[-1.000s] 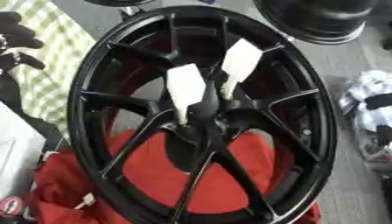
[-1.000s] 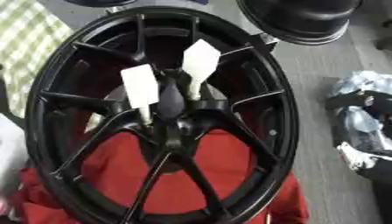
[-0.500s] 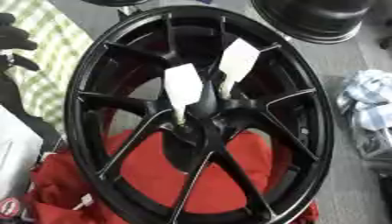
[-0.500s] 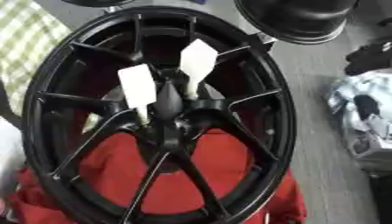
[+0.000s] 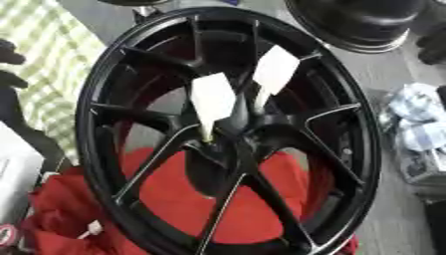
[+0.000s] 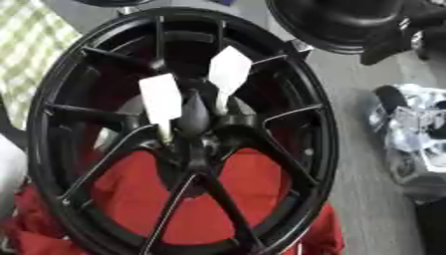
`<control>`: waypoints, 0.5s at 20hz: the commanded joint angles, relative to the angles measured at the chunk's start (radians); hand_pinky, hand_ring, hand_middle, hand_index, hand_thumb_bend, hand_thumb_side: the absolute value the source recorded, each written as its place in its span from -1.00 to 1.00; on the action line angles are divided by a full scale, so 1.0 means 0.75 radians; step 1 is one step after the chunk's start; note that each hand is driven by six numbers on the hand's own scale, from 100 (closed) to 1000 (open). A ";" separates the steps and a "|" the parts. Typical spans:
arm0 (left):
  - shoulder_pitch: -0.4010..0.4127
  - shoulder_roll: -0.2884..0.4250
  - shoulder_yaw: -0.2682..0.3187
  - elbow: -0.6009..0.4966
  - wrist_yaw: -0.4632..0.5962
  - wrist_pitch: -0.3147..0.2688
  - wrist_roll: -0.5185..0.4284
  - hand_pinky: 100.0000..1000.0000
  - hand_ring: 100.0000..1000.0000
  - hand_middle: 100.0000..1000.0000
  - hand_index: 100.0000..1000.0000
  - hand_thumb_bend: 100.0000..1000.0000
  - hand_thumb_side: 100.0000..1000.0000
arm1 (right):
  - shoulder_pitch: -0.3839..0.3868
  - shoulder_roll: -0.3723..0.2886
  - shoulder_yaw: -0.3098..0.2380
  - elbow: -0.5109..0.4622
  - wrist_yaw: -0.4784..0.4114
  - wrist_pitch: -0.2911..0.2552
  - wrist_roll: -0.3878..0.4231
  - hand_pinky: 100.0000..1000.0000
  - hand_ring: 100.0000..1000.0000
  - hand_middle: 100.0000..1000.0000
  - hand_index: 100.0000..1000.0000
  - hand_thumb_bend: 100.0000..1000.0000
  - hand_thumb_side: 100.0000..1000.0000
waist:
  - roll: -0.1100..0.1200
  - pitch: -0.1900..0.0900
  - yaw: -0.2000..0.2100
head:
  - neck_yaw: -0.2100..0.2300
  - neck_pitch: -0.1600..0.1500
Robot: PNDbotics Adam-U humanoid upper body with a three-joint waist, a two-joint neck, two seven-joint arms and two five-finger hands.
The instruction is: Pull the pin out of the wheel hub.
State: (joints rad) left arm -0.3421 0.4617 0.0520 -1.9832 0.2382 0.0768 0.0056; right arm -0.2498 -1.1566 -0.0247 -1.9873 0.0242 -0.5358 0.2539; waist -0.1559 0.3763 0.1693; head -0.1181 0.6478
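At frame centre, the wheel (image 5: 231,134) leaned on red cloth (image 5: 174,199), two white-tagged pins (image 5: 212,102) seated at its hub. Your hands were at the edges of view, fingers' state unknown. Reaching for a pin came next.

soft even daylight, overall motion blur, faint glare

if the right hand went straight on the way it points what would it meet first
Probably the right rim of the big black wheel: the right hand seems to point down-left toward it, though depth is unclear.
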 commanded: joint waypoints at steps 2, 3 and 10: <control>-0.025 0.027 0.000 -0.022 0.000 -0.002 -0.009 -0.04 0.26 0.14 0.49 -1.00 0.43 | -0.062 -0.063 0.024 -0.017 -0.028 0.003 0.093 0.75 0.56 0.31 0.48 -1.00 -0.74 | 0.000 -0.017 0.019 | -0.055 -0.025; -0.029 0.026 -0.001 -0.022 -0.001 -0.002 -0.010 -0.04 0.26 0.14 0.49 -1.00 0.43 | -0.077 -0.061 0.034 -0.017 -0.029 0.005 0.106 0.75 0.57 0.32 0.48 -1.00 -0.74 | -0.004 -0.013 0.028 | -0.071 -0.028; -0.037 0.025 0.000 -0.022 -0.003 -0.002 -0.011 -0.04 0.26 0.14 0.49 -1.00 0.43 | -0.138 -0.052 0.060 -0.017 -0.032 0.008 0.142 0.75 0.58 0.33 0.50 -1.00 -0.74 | -0.015 0.000 0.060 | -0.118 -0.036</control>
State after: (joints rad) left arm -0.3598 0.4616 0.0493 -1.9832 0.2383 0.0774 -0.0001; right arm -0.3431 -1.1641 0.0308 -1.9875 0.0085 -0.5288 0.3555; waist -0.1744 0.3919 0.2145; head -0.2007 0.6310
